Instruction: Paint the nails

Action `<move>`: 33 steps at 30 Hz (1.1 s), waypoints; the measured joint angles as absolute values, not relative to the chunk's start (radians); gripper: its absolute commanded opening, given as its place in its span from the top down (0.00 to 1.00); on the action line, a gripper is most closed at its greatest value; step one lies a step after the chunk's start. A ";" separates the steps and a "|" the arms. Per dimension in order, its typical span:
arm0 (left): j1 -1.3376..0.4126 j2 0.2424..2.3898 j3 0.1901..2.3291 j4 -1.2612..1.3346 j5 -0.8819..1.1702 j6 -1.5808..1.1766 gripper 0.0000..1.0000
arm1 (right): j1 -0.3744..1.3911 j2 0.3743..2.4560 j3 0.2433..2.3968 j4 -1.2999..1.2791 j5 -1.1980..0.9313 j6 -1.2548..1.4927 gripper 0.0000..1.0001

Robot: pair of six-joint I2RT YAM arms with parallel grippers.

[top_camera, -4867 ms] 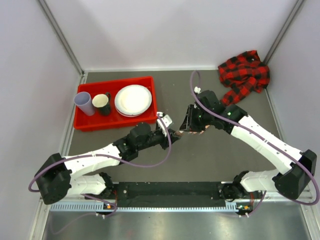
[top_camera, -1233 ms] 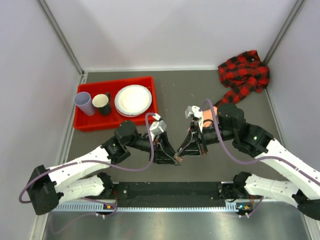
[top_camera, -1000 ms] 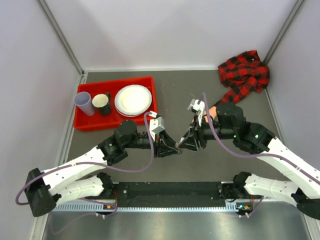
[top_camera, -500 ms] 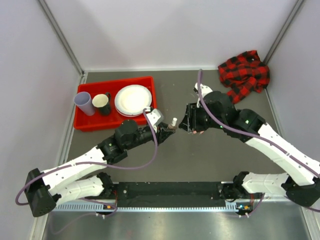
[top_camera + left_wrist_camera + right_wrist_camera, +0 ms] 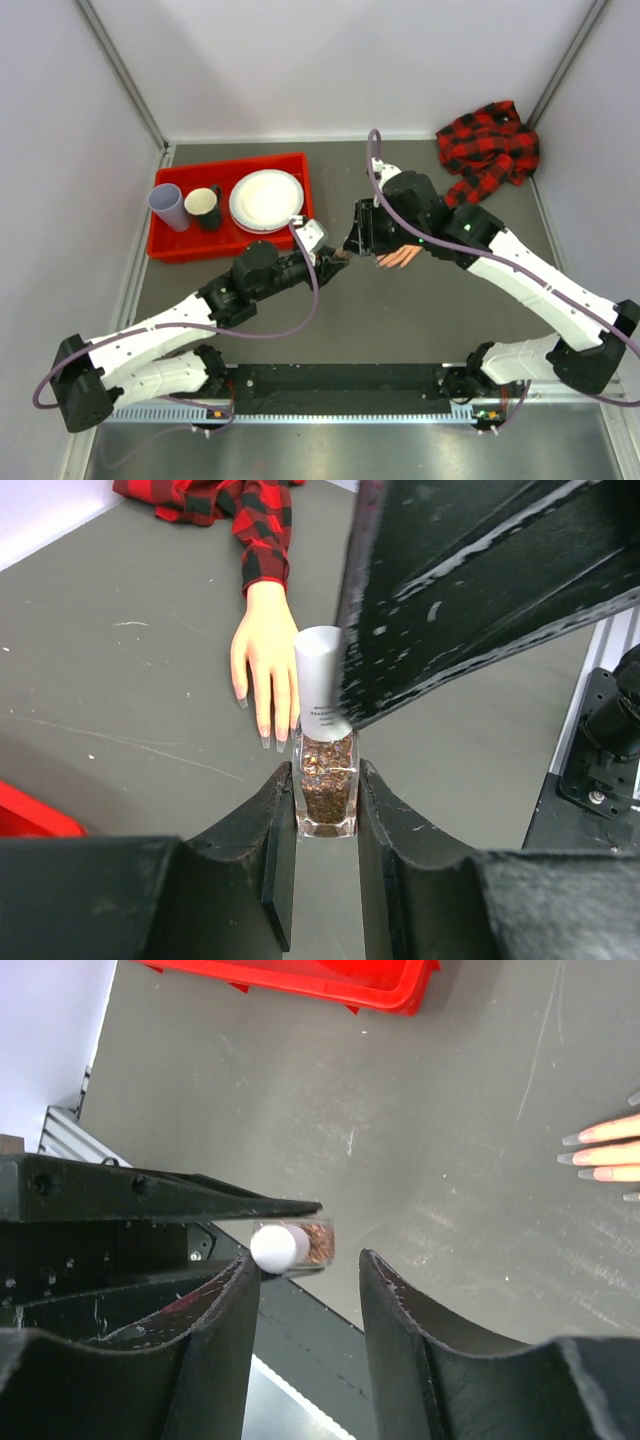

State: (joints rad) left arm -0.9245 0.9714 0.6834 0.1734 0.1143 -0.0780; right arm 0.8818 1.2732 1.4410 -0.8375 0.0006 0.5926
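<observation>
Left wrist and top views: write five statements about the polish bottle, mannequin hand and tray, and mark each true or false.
1. The left gripper is shut on the small clear bottle of brown glitter polish. True.
2. The bottle's white cap is off. False: it sits on the bottle.
3. The peach mannequin hand lies on the grey table, nails facing up. True.
4. The right gripper clamps the cap. False: its jaws stand apart, not closed on it.
5. The round white plate lies beside the red plastic tray. False: it lies in the tray.
</observation>
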 measured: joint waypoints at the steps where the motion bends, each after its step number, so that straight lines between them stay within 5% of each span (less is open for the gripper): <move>1: -0.925 0.973 0.683 0.173 0.115 -0.077 1.00 | 0.883 1.279 1.442 -0.831 -0.004 0.590 0.56; 6: -0.926 0.980 0.683 0.173 0.123 -0.075 1.00 | 0.895 1.307 1.443 -0.826 -0.014 0.576 0.63; 13: -0.926 0.984 0.683 0.162 0.145 -0.075 1.00 | 0.899 1.320 1.443 -0.822 -0.029 0.543 1.00; 21: -0.920 0.969 0.683 0.144 0.239 -0.084 1.00 | 0.901 1.285 1.416 -0.821 -0.097 0.440 1.00; 33: -0.910 1.023 0.683 0.382 0.892 -0.437 1.00 | 0.900 0.970 1.189 -0.704 -0.572 0.253 1.00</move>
